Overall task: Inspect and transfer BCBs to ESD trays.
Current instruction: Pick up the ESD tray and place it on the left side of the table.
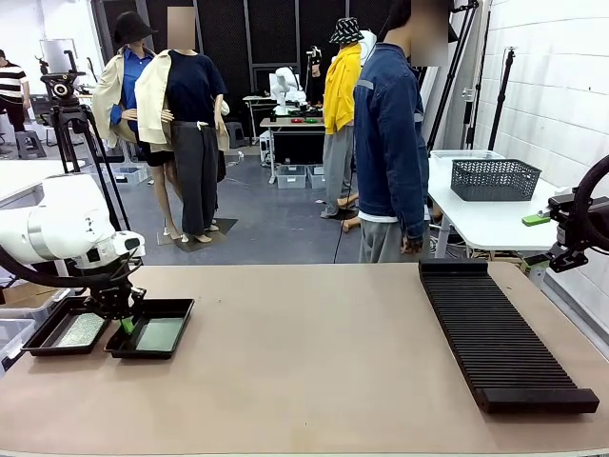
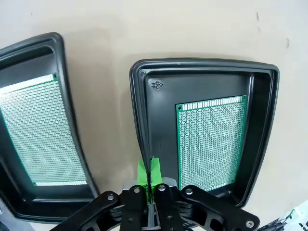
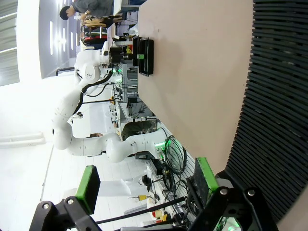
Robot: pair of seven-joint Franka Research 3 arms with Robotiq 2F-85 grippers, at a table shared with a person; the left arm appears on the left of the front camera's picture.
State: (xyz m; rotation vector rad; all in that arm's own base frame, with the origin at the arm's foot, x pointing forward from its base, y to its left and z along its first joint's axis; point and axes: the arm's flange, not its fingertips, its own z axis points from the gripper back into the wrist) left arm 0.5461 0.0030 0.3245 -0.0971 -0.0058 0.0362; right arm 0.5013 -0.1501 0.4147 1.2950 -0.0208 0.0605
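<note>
Two black ESD trays lie side by side at the table's near left, the left tray (image 1: 38, 345) (image 2: 60, 57) and the right tray (image 1: 143, 354) (image 2: 202, 65). A green BCB lies flat in each: one (image 1: 81, 329) (image 2: 38, 130) in the left tray, one (image 1: 160, 333) (image 2: 211, 142) in the right. My left gripper (image 1: 127, 324) (image 2: 149, 171) is shut, its green pads pressed together at the right tray's left rim; whether they pinch the rim I cannot tell. My right gripper (image 3: 147, 183) is open and empty, off the table's far right.
A long black ribbed rack (image 1: 500, 328) (image 3: 284, 96) lies on the table's right side. A person (image 1: 395, 143) stands at the far edge. Behind on a white table sits a dark mesh basket (image 1: 495, 178). My right arm (image 1: 582, 224) hangs at the right edge.
</note>
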